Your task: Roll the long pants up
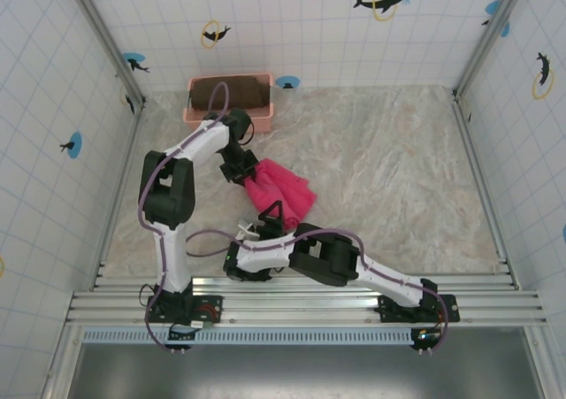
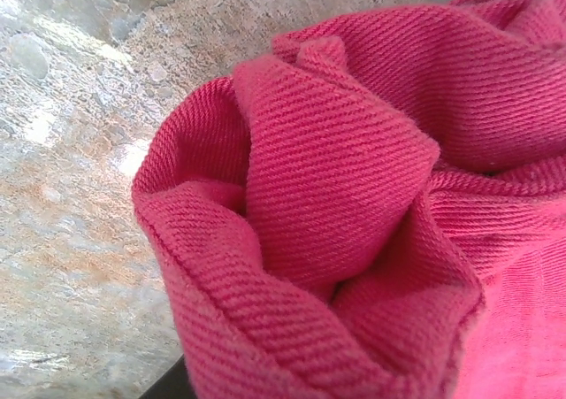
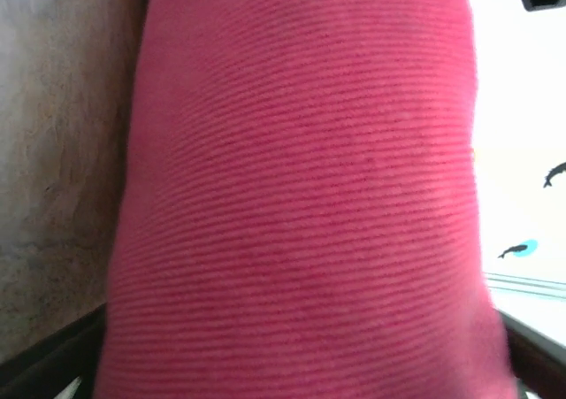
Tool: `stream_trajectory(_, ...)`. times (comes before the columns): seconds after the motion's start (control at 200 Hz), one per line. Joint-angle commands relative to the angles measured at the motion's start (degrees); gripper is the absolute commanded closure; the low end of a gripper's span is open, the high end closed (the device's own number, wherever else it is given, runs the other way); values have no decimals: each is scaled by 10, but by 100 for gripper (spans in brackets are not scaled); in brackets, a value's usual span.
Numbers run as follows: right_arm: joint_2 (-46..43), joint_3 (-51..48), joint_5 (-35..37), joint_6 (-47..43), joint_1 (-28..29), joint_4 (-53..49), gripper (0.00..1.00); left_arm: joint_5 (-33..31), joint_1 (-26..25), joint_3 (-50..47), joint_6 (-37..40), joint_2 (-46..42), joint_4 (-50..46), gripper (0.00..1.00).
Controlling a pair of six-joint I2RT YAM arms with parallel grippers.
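The long pants (image 1: 285,191) lie as a compact magenta bundle on the marbled table, left of centre. My left gripper (image 1: 240,171) is at the bundle's far-left end. In the left wrist view, bunched folds of the pants (image 2: 354,178) press right up to the jaws and hide them, with one dark finger (image 2: 168,386) peeking out below. My right gripper (image 1: 270,215) is at the bundle's near end. In the right wrist view, the rolled pants (image 3: 301,195) fill the gap between widely spread fingers (image 3: 62,359).
A pale pink basket (image 1: 265,111) holding a dark brown folded cloth (image 1: 228,92) stands against the back wall, just behind the left arm. Bare table (image 1: 398,178) stretches to the right. Tiled walls close in three sides, and a metal rail (image 1: 301,302) runs along the near edge.
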Motion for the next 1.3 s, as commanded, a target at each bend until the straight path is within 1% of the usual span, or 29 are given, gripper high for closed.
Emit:
stream_trajectory(0.0,39,25,6,83,-9,-73,30,-7,-10,-31,12,36,-97,100)
stream_trajectory(0.045,38,25,-3,86,-12,-72,44,-8,-10,-39,12,32,-94,100)
stream_trajectory(0.13,32,25,-16,85,-21,-65,73,-8,-9,-51,14,26,-88,100)
stream_trajectory(0.145,31,25,-18,84,-22,-63,81,-8,-10,-54,14,25,-87,100)
stream_trajectory(0.165,30,25,-20,84,-24,-61,88,-8,-9,-56,15,23,-86,100)
stream_trajectory(0.205,26,25,-24,83,-29,-58,100,-10,-10,-60,16,21,-84,100)
stream_trajectory(0.21,24,24,-25,83,-29,-57,100,-10,-9,-61,17,20,-84,100)
stream_trajectory(0.27,14,16,-34,61,-36,-34,100,-15,-9,-64,19,16,-83,100)
stream_trajectory(0.345,-17,-18,-63,-13,-40,51,100,-24,-9,-65,23,9,-85,100)
stream_trajectory(0.39,-50,-56,-105,-83,-42,135,100,-33,-10,-64,28,2,-85,100)
stream_trajectory(0.45,-87,-93,-161,-135,-48,210,100,-46,-9,-64,32,-9,-88,100)
stream_trajectory(0.495,-110,-112,-203,-156,-53,249,100,-60,-9,-66,37,-22,-85,100)
stream_trajectory(0.58,-138,-139,-280,-189,-67,293,100,-61,-9,-88,52,-54,-51,100)
stream_trajectory(0.6,-140,-143,-299,-196,-70,301,100,-62,-8,-94,55,-63,-42,92)
stream_trajectory(0.63,-139,-151,-321,-203,-73,311,100,-64,-8,-104,56,-78,-29,77)
stream_trajectory(0.666,-164,-162,-356,-217,-77,327,100,-67,-8,-117,59,-96,-11,60)
stream_trajectory(0.706,-176,-178,-399,-234,-81,349,100,-66,-9,-133,64,-120,13,44)
stream_trajectory(0.731,-183,-187,-416,-239,-84,357,100,-66,-8,-141,66,-133,23,35)
stream_trajectory(0.781,-196,-203,-444,-245,-90,370,100,-69,-9,-143,74,-156,38,26)
stream_trajectory(0.796,-199,-208,-455,-246,-92,373,100,-69,-9,-157,79,-163,43,13)
stream_trajectory(0.806,-202,-211,-459,-246,-94,376,100,-69,-9,-160,82,-166,46,10)
stream_trajectory(0.826,-207,-219,-473,-248,-98,382,100,-70,-8,-163,87,-174,49,8)
stream_trajectory(0.891,-223,-244,-512,-253,-112,401,100,-75,-9,-175,103,-203,62,6)
stream_trajectory(0.991,-234,-269,-565,-266,-134,415,100,-70,-8,-211,113,-255,107,5)
stream_trajectory(1.101,-241,-282,-603,-283,-153,419,100,-60,-8,-261,108,-310,166,5)
stream_trajectory(1.201,-250,-290,-649,-287,-176,425,100,-29,-8,-318,102,-353,235,5)
stream_trajectory(1.296,-259,-299,-696,-290,-200,433,100,-4,-8,-379,80,-387,308,5)
